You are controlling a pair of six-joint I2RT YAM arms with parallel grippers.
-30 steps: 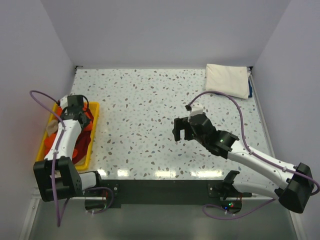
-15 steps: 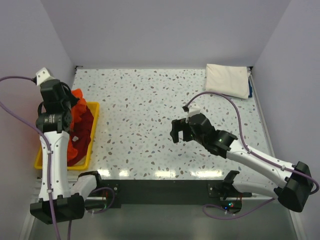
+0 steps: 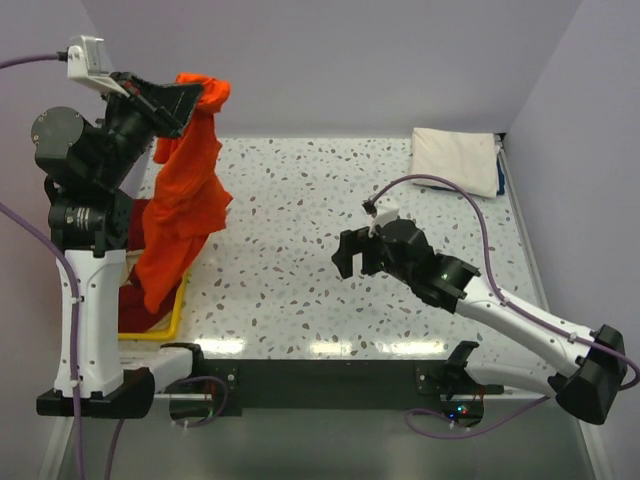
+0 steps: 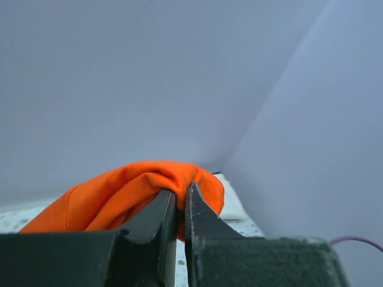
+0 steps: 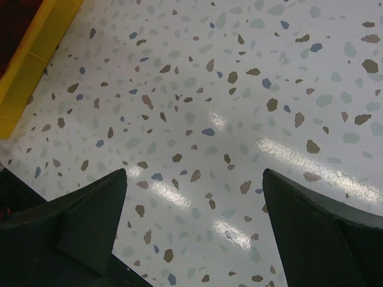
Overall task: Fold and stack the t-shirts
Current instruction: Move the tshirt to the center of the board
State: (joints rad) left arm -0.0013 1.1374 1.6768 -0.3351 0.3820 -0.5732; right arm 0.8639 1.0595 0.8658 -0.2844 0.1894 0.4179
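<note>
Yellow tray (image 3: 160,333), dark red t-shirt (image 3: 132,308) inside, orange t-shirt (image 3: 185,210) hanging above

Bright even light (glare streaks on table (image 5: 239,89))

Soft orange cloth t-shirt (image 3: 185,205), glossy table (image 3: 300,230)

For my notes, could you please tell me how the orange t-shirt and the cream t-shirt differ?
The orange t-shirt hangs crumpled; the cream t-shirt lies folded on the table. The left end effector pinches the orange t-shirt; nothing touches the cream t-shirt. Both are plain cloth.
</note>
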